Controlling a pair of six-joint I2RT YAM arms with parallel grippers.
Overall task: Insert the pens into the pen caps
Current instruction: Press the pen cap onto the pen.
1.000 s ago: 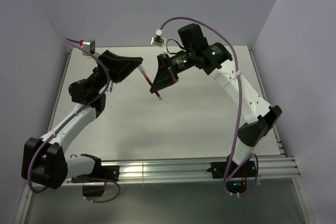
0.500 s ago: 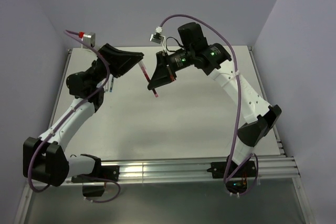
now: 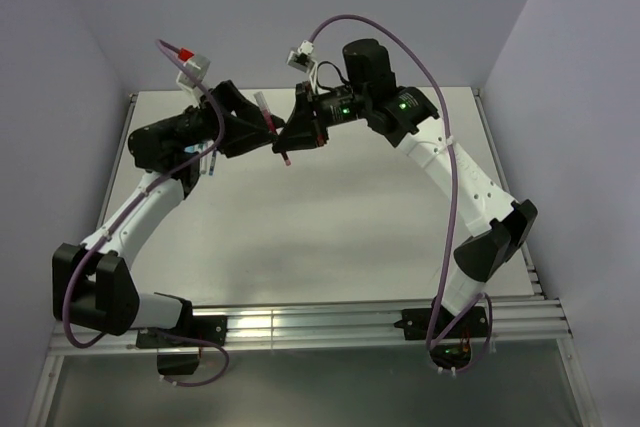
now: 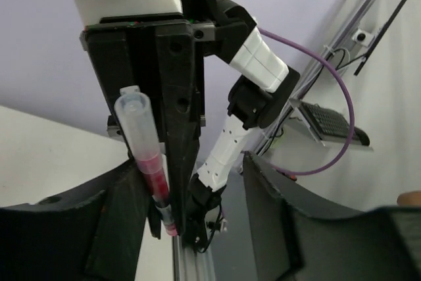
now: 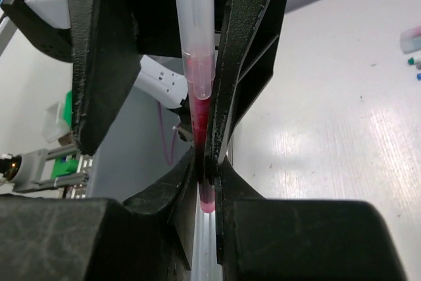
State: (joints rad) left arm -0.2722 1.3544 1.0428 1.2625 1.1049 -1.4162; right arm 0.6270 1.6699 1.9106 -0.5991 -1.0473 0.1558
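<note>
My right gripper [image 3: 291, 140] [image 5: 205, 162] is shut on the lower part of a red pen [image 3: 285, 154] [image 5: 200, 123] [image 4: 152, 174], which it holds in the air above the table's back left. A pale, see-through pen cap [image 3: 264, 105] [image 4: 135, 120] [image 5: 195, 11] sits over the pen's upper end. My left gripper [image 3: 258, 127] [image 4: 189, 162] is open around the capped pen. Its fingers [image 5: 99, 64] stand wide on both sides, and the pen lies close against one of them. The other pens are on the table.
A few other pens lie on the white table [image 3: 350, 207] under the left arm [image 3: 211, 165], and one pinkish pen end shows in the right wrist view. Purple walls close the back and sides. An aluminium rail [image 3: 330, 322] runs along the near edge.
The left gripper has opened and let go of the cap, which stays on the red pen. The right gripper has shifted slightly left and towards the back.
</note>
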